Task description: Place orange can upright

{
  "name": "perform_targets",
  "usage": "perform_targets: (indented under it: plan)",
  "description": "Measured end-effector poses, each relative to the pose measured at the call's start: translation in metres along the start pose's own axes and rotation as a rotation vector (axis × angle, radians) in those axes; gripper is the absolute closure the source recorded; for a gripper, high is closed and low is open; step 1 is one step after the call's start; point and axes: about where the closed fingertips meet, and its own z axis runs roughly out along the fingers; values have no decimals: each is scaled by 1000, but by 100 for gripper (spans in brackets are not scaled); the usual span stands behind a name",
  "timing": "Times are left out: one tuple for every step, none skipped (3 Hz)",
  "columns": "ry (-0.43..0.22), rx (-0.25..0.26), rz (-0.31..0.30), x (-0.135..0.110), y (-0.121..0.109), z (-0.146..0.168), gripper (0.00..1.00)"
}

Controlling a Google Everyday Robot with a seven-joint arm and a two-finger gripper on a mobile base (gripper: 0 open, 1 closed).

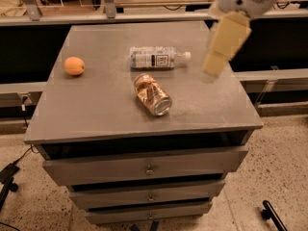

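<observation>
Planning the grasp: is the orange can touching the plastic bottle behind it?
Apart. The camera view shows a strip of bare tabletop between the orange can and the bottle. The gripper hangs above the table's right side, clear of both.

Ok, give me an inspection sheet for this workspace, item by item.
Surface: grey cabinet top, drawers below.
Job's things: orange can lies on its side near the middle, not yet upright.
Clutter: clear bottle lies on its side behind the can, apart from it; orange fruit sits near the left edge.
Grippers: gripper hangs over the right side of the top, apart from the can.
Cables: black cable on the floor, lower left.
Surroundings: speckled floor; shelving behind.
</observation>
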Motion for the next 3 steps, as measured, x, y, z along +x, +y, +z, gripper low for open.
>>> perform_targets:
  plan:
    - [-60, 27, -63, -61, -9, -7, 0]
    - [-75, 47, -63, -65, -12, -9, 0]
    - [-50, 76, 18, -71, -18, 14, 0]
